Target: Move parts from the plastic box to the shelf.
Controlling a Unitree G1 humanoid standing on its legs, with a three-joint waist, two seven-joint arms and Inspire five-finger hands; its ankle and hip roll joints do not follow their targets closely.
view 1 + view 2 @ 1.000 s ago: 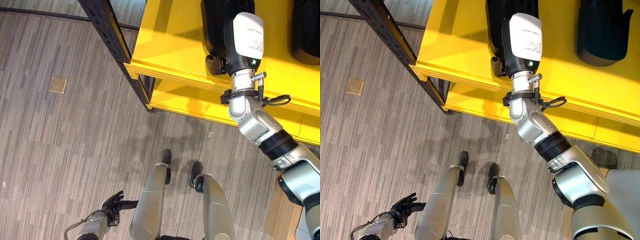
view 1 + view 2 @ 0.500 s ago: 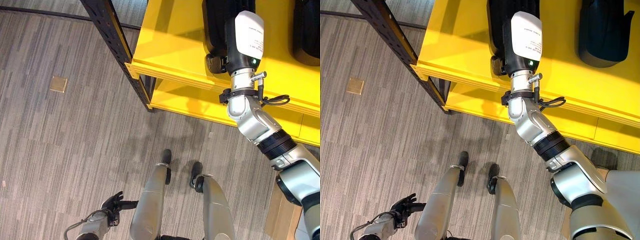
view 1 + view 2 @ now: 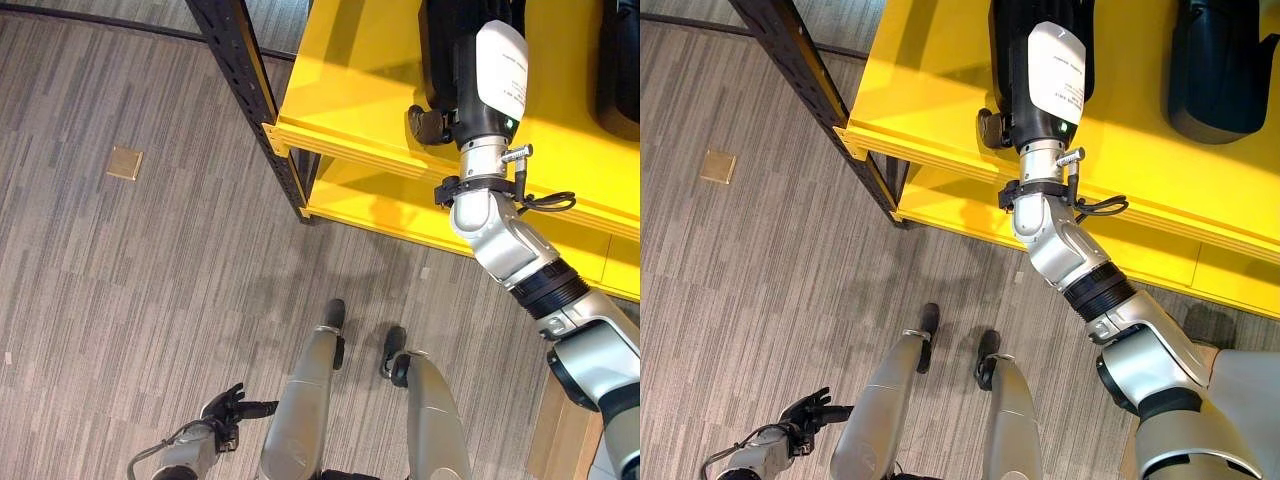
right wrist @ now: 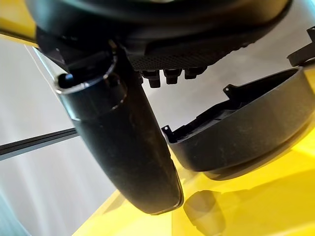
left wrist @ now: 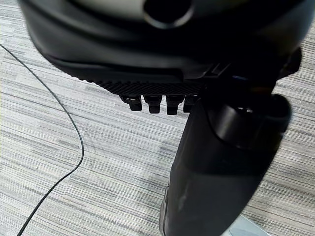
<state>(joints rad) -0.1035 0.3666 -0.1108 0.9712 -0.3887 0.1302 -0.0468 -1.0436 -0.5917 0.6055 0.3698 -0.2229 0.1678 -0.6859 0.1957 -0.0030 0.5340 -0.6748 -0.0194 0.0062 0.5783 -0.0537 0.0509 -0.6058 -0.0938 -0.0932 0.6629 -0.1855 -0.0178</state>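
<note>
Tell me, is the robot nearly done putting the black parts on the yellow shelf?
One black part already lies on the yellow shelf. The right hand is over the shelf beside a second part, which rests there; whether the fingers grip it can't be told. The left hand hangs low, holding nothing. How many parts are left can't be told.

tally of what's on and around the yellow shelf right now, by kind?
Black plastic parts on the yellow shelf: 2, one under the right hand, one further right
Black shelf uprights: 1
Tan floor plates: 1
Robot hands in view: 2, the left hand low over the floor
Total: 6
</note>
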